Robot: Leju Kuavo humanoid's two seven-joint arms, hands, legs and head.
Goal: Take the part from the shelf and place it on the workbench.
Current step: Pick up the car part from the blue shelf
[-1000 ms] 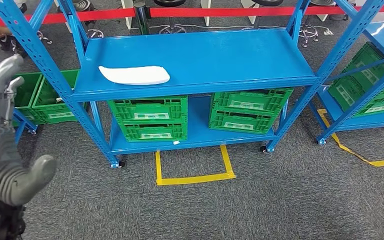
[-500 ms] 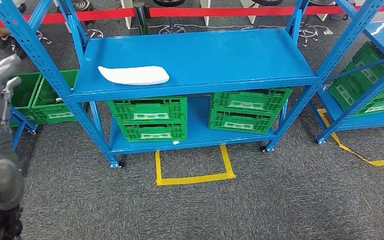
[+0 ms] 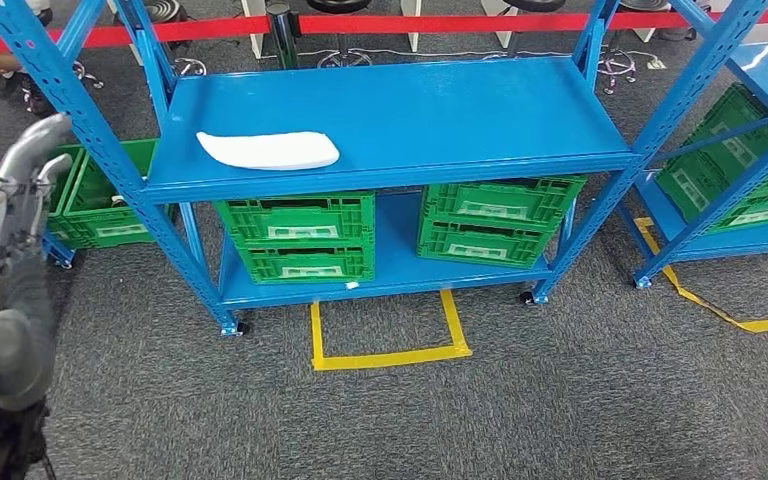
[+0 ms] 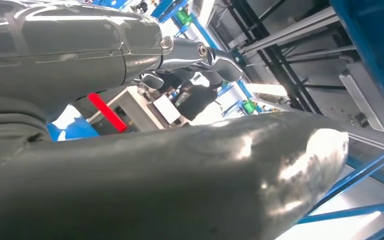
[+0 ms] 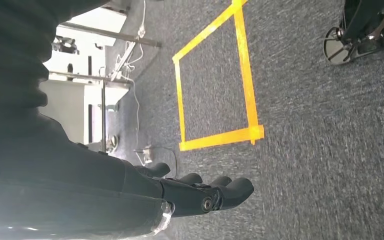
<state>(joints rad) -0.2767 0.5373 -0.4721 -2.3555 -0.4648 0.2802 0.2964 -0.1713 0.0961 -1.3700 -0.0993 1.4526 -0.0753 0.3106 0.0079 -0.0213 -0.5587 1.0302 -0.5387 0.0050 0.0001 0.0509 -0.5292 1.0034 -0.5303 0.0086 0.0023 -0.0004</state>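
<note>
The part [image 3: 268,150] is a flat white oblong piece lying on the left of the blue shelf's [image 3: 430,110] middle board. My left hand [image 3: 8,270] is raised at the left edge of the head view, below and left of the part and outside the shelf's upright. Its fingers [image 3: 30,160] point up, spread, with nothing in them. Close up in the left wrist view, the left hand [image 4: 155,170] has its thumb apart from its fingers [image 4: 200,52]. My right hand [image 5: 180,192] hangs over the grey carpet, fingers stretched and empty.
Green crates [image 3: 305,235] [image 3: 495,220] stand on the lower board, and more green crates [image 3: 100,195] sit behind the left upright. A yellow tape square [image 3: 388,335] marks the carpet before the shelf. A second blue shelf [image 3: 750,120] stands right; red barrier tape [image 3: 460,22] runs behind.
My left hand has turned so its thumb no longer sticks out to the right, and it has lifted slightly toward the shelf. The part has not moved.
</note>
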